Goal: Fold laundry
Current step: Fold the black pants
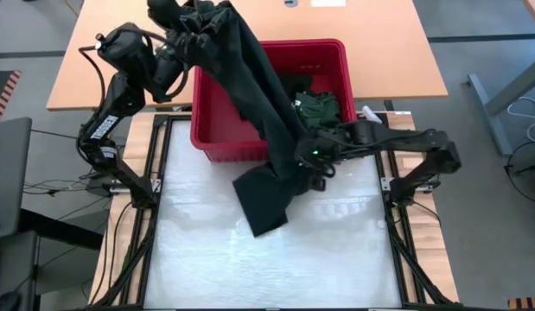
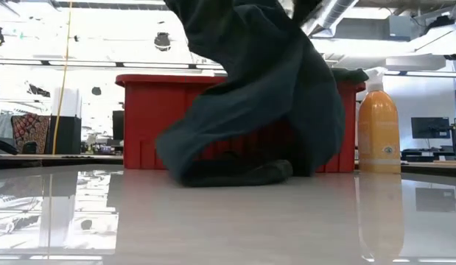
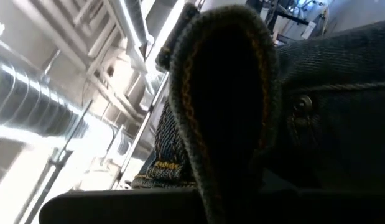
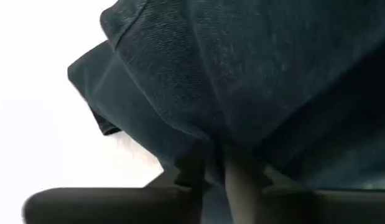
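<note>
A pair of dark denim trousers hangs in a long slant from high over the table's far left, across the red basket, down to the white table top. Its lower end lies crumpled on the table. My left gripper is shut on its top end, held high. My right gripper is shut on the hanging leg, low over the table in front of the basket. A dark green garment lies inside the basket. My left gripper holds the trousers by the waistband, whose orange-stitched edge bunches up in front of the fingers and hides the place of contact. The trousers hang below it, slanting down toward the table. My right gripper pinches a fold of the trouser leg between its two fingers, coming from above and slanting down. The cloth drapes over and around the fingertips. Below the hold, the leg's end rests on the table.
The red basket stands at the table's far edge. An orange bottle stands to its right. The near half of the white table top lies bare. Black frame rails run along both sides.
</note>
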Robot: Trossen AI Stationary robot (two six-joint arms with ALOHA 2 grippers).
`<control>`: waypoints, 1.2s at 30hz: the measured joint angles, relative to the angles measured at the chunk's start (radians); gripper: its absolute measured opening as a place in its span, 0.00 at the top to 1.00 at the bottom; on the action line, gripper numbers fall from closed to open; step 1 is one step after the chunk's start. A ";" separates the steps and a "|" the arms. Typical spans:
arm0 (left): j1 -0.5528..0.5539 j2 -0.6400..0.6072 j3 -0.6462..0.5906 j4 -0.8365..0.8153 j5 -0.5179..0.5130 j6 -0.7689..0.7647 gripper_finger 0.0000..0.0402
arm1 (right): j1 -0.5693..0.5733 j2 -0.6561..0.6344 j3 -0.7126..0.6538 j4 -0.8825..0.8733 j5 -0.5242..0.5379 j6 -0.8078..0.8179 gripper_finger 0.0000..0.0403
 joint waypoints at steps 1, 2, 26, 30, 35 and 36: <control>-0.007 0.000 0.000 0.000 0.001 0.019 0.98 | 0.003 -0.024 -0.036 0.011 0.000 0.021 0.73; -0.014 0.000 0.000 0.001 0.001 0.041 0.98 | 0.008 -0.046 -0.070 0.010 -0.001 0.045 0.70; -0.169 0.011 0.001 0.000 0.271 0.081 0.98 | 0.273 -0.055 -0.359 1.509 0.216 -0.461 0.60; -0.128 0.030 0.000 -0.021 0.183 0.164 0.98 | 0.239 0.060 -0.229 1.474 0.230 -0.476 0.62; -0.075 0.060 0.000 -0.028 0.054 0.225 0.98 | 0.210 0.207 -0.002 1.278 0.435 -0.477 0.68; -0.067 0.065 0.000 -0.031 0.045 0.225 0.98 | 0.199 0.241 0.047 1.235 0.452 -0.477 0.70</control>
